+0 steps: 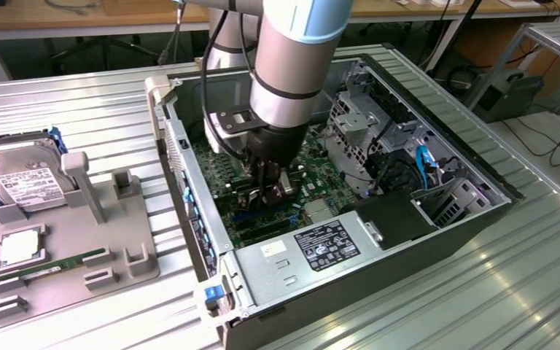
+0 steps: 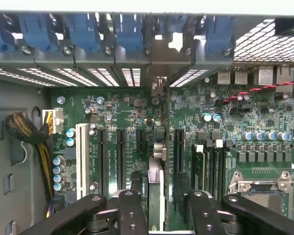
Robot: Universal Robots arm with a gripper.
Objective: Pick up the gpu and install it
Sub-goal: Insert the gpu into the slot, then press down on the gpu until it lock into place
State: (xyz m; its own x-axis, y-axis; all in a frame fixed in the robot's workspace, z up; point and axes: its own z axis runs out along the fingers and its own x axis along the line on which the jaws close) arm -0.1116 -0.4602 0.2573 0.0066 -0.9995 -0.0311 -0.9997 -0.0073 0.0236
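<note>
Even, bright overhead light fills both views, with soft shadows inside the computer case. Glare streaks the ribbed metal table. The wrist view blurs slightly at the near gripper.

The exterior view looks down from high, well off the computer case; the wrist view looks close onto its motherboard, shared by both.

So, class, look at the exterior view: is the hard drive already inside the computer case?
No, the hard drive lies on the grey holder tray, outside the open computer case and apart from it.
</note>
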